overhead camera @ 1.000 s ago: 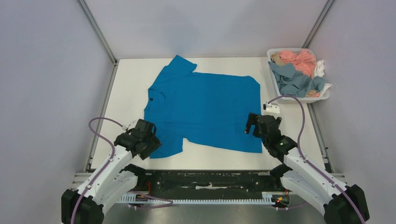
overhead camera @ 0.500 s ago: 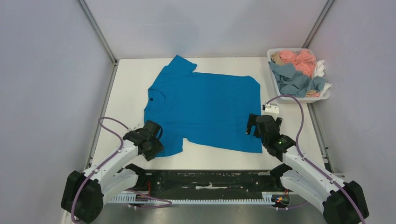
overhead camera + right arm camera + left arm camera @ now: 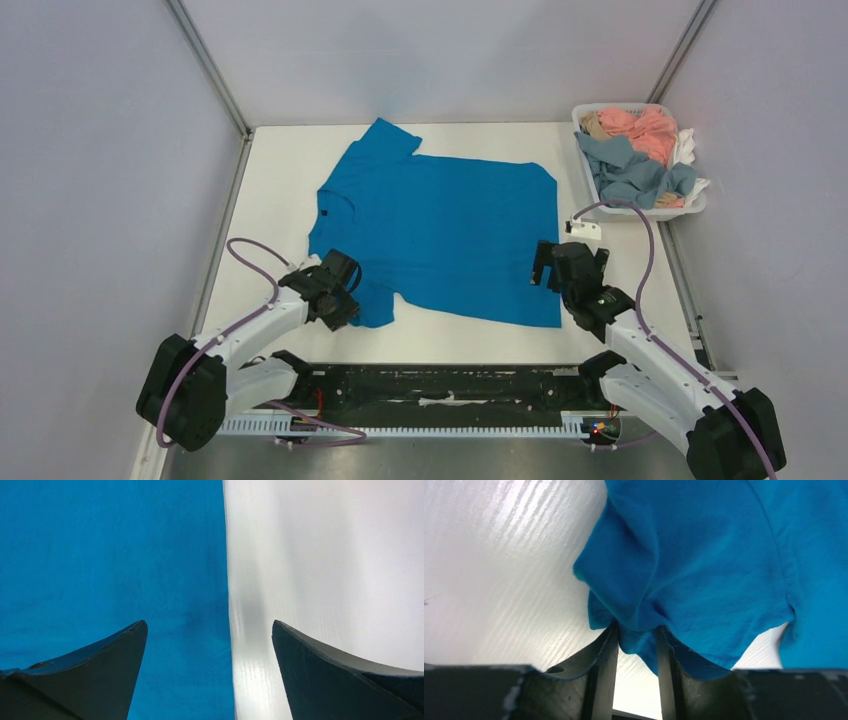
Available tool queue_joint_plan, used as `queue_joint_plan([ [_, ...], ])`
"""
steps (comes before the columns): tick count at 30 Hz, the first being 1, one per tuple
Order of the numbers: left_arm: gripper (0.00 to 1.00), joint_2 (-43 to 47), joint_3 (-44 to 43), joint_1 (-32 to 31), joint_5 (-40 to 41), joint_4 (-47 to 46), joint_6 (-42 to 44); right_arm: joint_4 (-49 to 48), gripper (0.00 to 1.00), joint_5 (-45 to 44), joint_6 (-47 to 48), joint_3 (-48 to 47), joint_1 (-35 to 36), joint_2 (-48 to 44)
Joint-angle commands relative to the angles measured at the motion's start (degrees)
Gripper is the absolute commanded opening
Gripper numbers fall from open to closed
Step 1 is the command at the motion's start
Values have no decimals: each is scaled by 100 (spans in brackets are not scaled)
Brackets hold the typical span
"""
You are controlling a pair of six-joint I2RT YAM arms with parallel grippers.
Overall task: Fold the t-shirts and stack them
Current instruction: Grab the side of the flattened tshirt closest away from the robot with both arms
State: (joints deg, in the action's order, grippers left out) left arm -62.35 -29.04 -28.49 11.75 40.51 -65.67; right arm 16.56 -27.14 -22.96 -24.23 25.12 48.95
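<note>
- Blue short-sleeved cotton t-shirt (image 3: pixel 440 235) lies spread flat in the middle of the white table (image 3: pixel 280 200). Its collar points to the left edge and its hem to the right edge, so its long axis runs left to right.
- Its near sleeve (image 3: pixel 368 308) lies toward the near-left corner, and the left gripper (image 3: pixel 342 300) is on it. In the left wrist view the jaws stand narrow, with a bunched fold of that sleeve (image 3: pixel 664 595) pinched between them.
- The hem's near part lies toward the near-right corner, under the right gripper (image 3: pixel 545 268). Its jaws are wide and hold nothing. In the right wrist view one finger hangs over blue cloth (image 3: pixel 110 555), the other over bare table, and the hem edge runs between them.
- Each arm is thus nearest its own end of the near long side. I judge that a fold away from the near edge depends on the right jaws closing on that hem.
- Hard to tell: whether the left pinch takes one layer or both, and whether the right fingertips touch the table.
- Off at the far-right corner a white plastic basket (image 3: pixel 690 205) holds crumpled pink and grey-blue garments (image 3: pixel 640 150), well apart from the t-shirt. How many there are cannot be made out.
</note>
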Motion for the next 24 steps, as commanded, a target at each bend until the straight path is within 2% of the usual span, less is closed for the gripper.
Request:
queue_joint_plan([
  [1, 33, -216, -17, -136, 88, -362, -332, -68, 98, -93, 51, -214, -73, 0],
  [5, 4, -210, -23, -174, 190, -353, -316, 85, 98, -81, -10, -192, -99, -67],
  [6, 2, -200, -37, -174, 209, -303, -297, 141, 98, -80, -42, -175, -107, -104],
  [10, 2, -50, -159, -174, 286, 73, -183, 771, 98, 8, -260, -253, -105, -224],
  [15, 2, 702, 12, -175, 300, 443, -123, 1584, 98, 14, -909, -88, -106, -541],
  [21, 2, 1478, 355, -183, -287, 673, -91, 1667, 98, 793, -1639, 534, -109, -948],
  [24, 2, 1726, 278, -185, -200, 1056, -173, 1662, 95, 1007, -1705, 748, -110, -1066],
])
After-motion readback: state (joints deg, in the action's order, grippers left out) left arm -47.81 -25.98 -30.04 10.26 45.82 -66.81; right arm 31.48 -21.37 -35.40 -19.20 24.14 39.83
